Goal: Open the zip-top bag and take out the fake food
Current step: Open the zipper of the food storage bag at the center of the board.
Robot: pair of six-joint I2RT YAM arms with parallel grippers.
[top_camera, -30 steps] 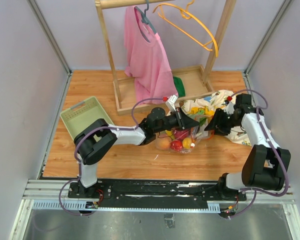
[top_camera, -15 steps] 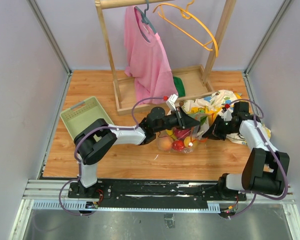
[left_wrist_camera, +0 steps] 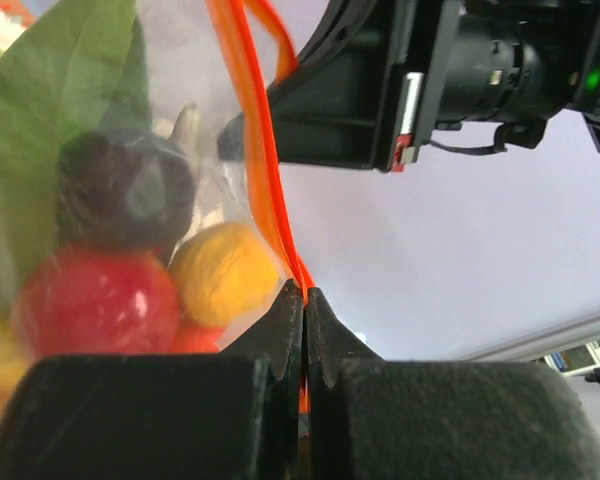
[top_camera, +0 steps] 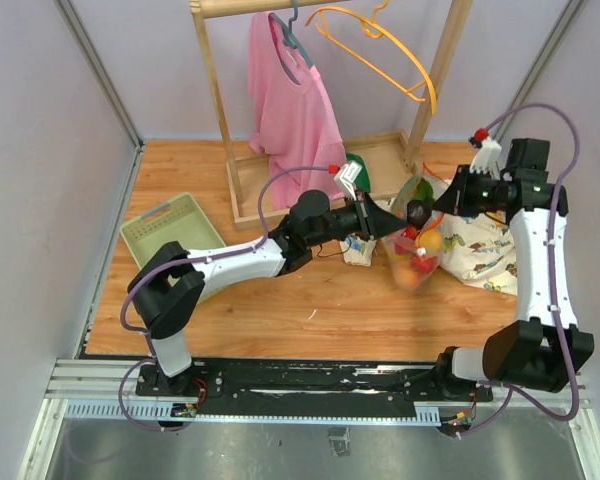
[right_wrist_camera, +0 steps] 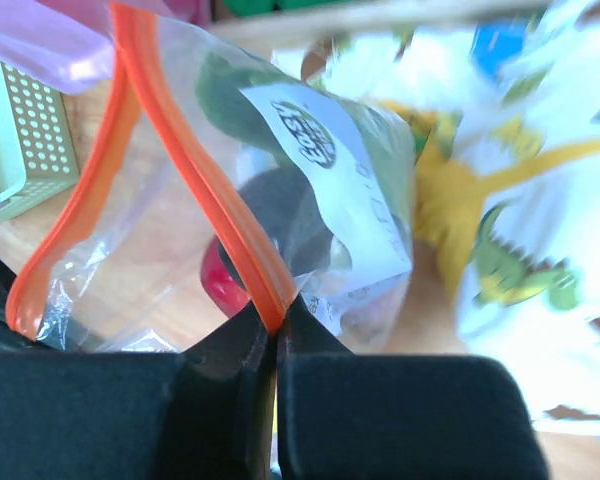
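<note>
Top view: zip-top bag hangs clear of the surface between both arms, fake food sagging at the bottom. Film is thin and slippery, load light; grip the stiffer orange zipper strip. Left end effector and right end effector each pinch one lip. Dinosaur cloth lies beneath, clothes rack behind.

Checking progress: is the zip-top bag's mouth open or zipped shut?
Open. The zip-top bag shows its two orange zipper sides spread apart, right gripper and left gripper each pinching one.
</note>
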